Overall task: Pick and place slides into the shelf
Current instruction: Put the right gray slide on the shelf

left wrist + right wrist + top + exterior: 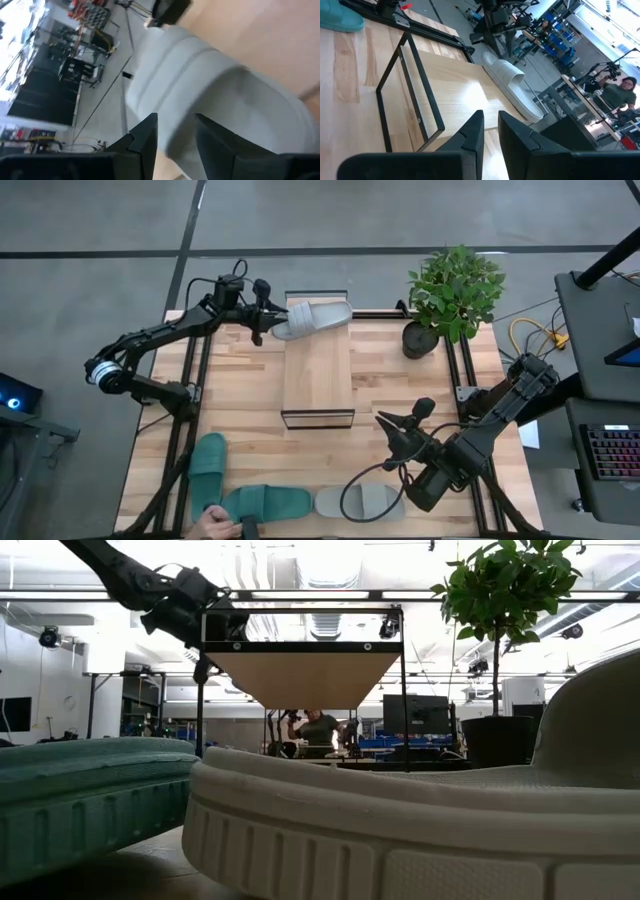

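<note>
shelf: a long narrow rack point(318, 375) with a light wood top and thin dark frame, standing in the middle of the wider wooden table point(245, 395).
white slide at the shelf: one pale slide point(312, 318) lies across the far end of the shelf top, its toe hanging past the left edge.
left gripper: the left gripper point(268, 314) is at that toe; the left wrist view shows its two dark fingers point(142, 137) apart at the pale strap.
right gripper: the right gripper point(392, 428) hovers near the shelf's near right corner, fingers almost together, holding nothing.
slides left on the table: two teal slides, one point(207, 468) at the near left and one point(266, 502) along the near edge, with a second pale slide point(360, 502) just beside it.
person: a hand point(212, 522) touches the teal slide at the near edge.
progress: by my reading one of four slides has reached the shelf and is not gripped now; three remain to be picked up.
</note>
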`<state>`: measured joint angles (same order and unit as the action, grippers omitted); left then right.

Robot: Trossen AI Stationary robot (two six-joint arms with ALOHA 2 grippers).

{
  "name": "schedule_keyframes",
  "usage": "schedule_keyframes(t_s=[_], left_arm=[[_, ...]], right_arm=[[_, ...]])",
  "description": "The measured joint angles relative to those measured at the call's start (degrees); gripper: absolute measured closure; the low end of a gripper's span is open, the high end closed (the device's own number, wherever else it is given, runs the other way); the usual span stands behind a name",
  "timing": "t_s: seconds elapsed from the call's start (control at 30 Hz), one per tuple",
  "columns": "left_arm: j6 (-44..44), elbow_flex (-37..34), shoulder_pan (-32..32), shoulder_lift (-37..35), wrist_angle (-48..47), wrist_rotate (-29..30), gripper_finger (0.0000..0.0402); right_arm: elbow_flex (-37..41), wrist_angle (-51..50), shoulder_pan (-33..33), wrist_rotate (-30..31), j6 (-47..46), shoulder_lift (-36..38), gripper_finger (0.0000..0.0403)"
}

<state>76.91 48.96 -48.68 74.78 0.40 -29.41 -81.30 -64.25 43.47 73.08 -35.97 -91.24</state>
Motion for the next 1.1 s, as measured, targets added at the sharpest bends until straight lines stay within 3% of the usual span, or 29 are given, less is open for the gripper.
schedule_keyframes(t_s=[0.63, 1.1], left_arm=[[2.03, -0.62, 0.85, 4.47, 8.67, 2.13, 0.0293], [4.65, -0.27, 0.80, 6.43, 14.67, 3.26, 0.0397]], right_arm=[[1.07, -0.04, 0.01, 0.02, 0.00, 0.00, 0.0355], [1.07, -0.02, 0.01, 0.02, 0.00, 0.00, 0.0355]])
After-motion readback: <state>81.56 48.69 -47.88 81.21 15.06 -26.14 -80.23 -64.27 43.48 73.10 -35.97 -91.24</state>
